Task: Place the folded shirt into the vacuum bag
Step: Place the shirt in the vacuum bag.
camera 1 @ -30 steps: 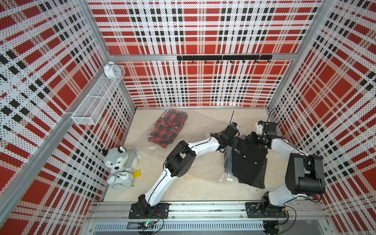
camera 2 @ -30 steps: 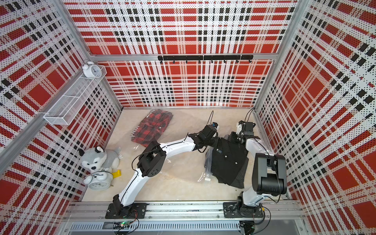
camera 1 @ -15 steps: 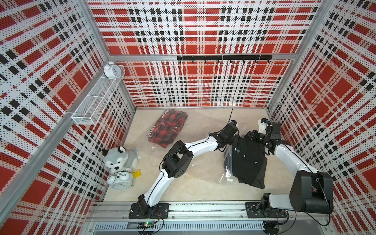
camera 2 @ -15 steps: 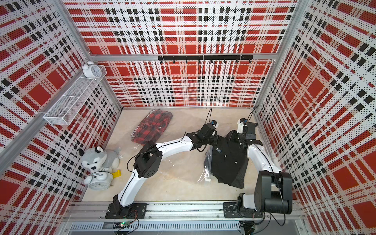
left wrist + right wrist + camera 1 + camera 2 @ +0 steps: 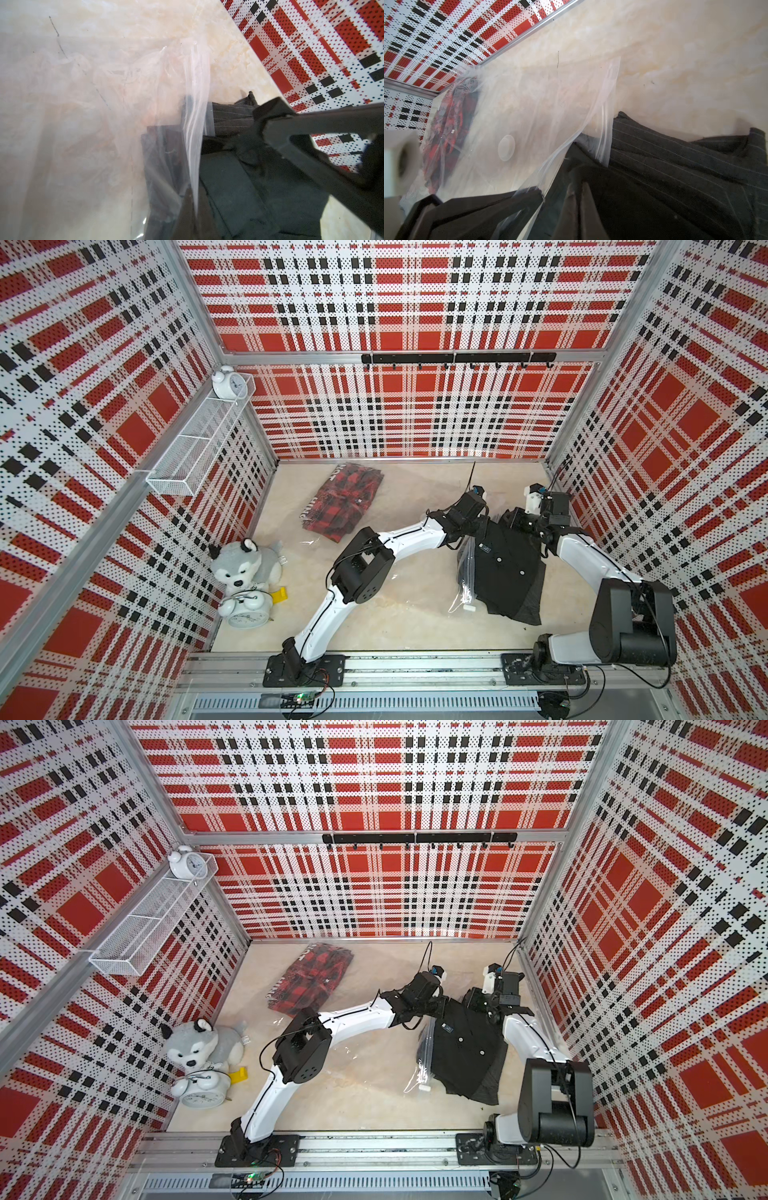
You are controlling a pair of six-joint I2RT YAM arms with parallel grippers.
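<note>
Both closed, left tool (image 5: 471,526) and right tool (image 5: 521,522) at far corners of the folded shirt (image 5: 507,572), vacuum bag (image 5: 464,572) beside the left.

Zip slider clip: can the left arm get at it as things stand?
Probably yes. The zip slider clip lies uncovered beside the black shirt, with nothing over it. The left hand is shut at the shirt's far edge, so it must open and pull back first.

You won't find any text you can truly read here. White lettering runs along the edge of the red plaid garment (image 5: 345,502), too small to make out. The small label (image 5: 482,548) on the dark shirt (image 5: 505,572) is illegible. The dials of the shelf clock (image 5: 227,383) and floor clock (image 5: 248,615) blur.
</note>
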